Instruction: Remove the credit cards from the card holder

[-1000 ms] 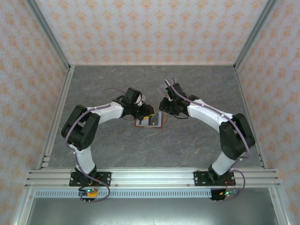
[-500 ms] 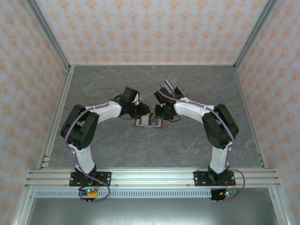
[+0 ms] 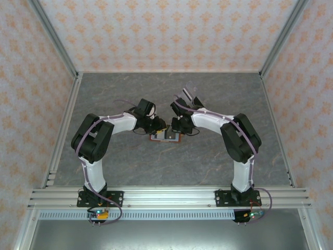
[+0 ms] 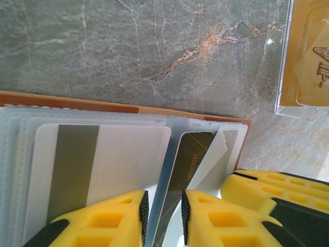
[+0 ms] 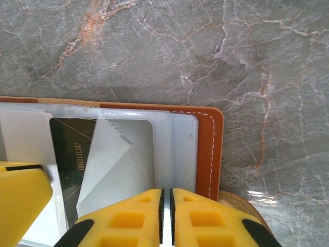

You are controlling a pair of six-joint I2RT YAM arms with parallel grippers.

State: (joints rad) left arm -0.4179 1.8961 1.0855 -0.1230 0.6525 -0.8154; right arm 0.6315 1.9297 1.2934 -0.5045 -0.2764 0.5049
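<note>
At the left gripper (image 4: 163, 201): yellow pads a narrow slit apart, astride the seam between two clear pockets of the card holder (image 4: 77, 102). Plastic leaf nipped there or merely straddled: impossible to tell.

At the right gripper (image 5: 165, 199): pads pressed together but for a hairline, tips over the outermost clear pocket, just inside the stitched brown rim. Anything thin caught in that line: impossible to tell.

Just left of the left pads, a white card (image 4: 118, 154) with a grey stripe, seated in its pocket. Just right of them, a dark card (image 4: 191, 157) in the next pocket, partly under a pale slip (image 4: 215, 152) with a toothed edge. One yellow finger of the right gripper close beside the left pair at the holder's right end, with little room between the two.

Holder open and flat on the marbled table (image 4: 128, 46), near its middle in the top view, both arms bent in over it from either side. Brown far edge straight, bare stone beyond. Rounded stitched corner at the right, bare stone past that too. Off the far right corner, near but apart, a clear plastic case (image 4: 288, 62) with a yellowish card (image 4: 311, 46) with dark markings inside. Enclosure walls well apart from everything. Open tabletop on the far and near sides of the holder, crowded only at left and right by the arms.
</note>
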